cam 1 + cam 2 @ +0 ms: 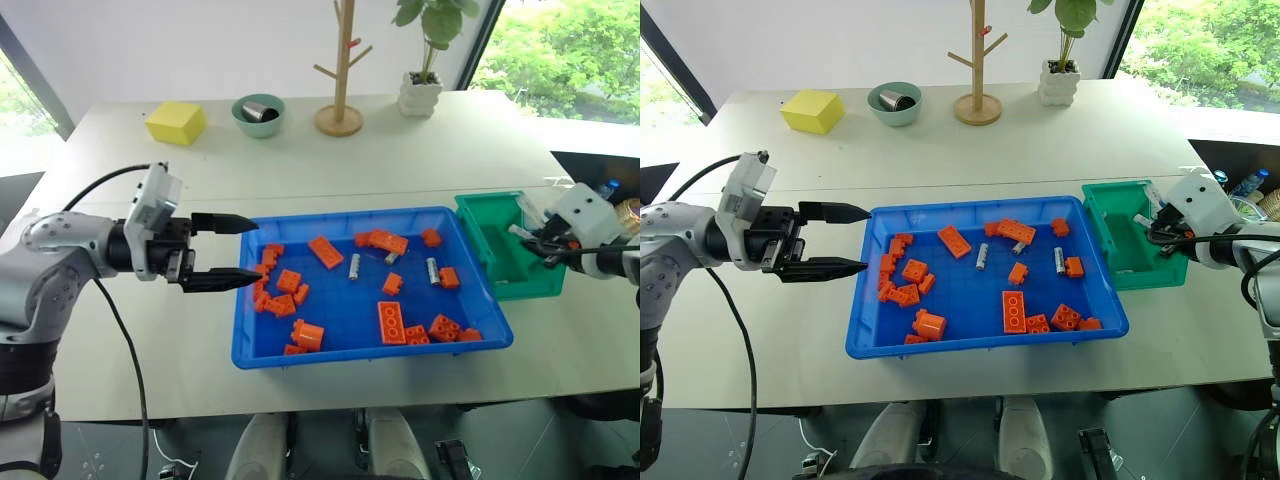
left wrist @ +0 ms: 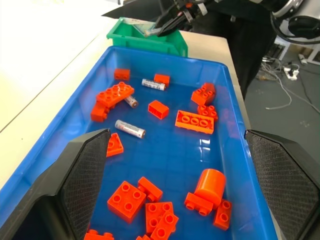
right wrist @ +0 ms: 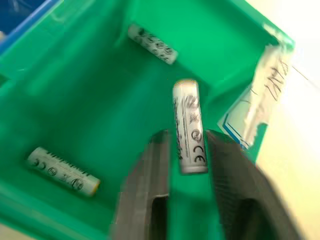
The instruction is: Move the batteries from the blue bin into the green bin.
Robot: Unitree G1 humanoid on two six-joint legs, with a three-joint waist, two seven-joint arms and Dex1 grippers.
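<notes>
Blue bin: centre of the table, holding scattered orange bricks and three batteries lying flat on its floor, one near the middle, one just beside a brick cluster at the far wall, one toward the green-bin side next to a small brick. An orange cylinder piece lies among the bricks at the near left corner. Green bin: touching the blue bin's right end, with a white label on one wall; two batteries lie on its floor, one in a corner and one along the opposite side. Right gripper: over the green bin, fingers parted slightly, a third battery standing between the fingertips; whether they grip it or it is already loose cannot be told. Left gripper: at the blue bin's left rim, jaws wide apart, empty, pointing along the bin. Far side of the table: yellow block, pale-green bowl containing a metal cup, wooden stand, potted plant in a white pot.
</notes>
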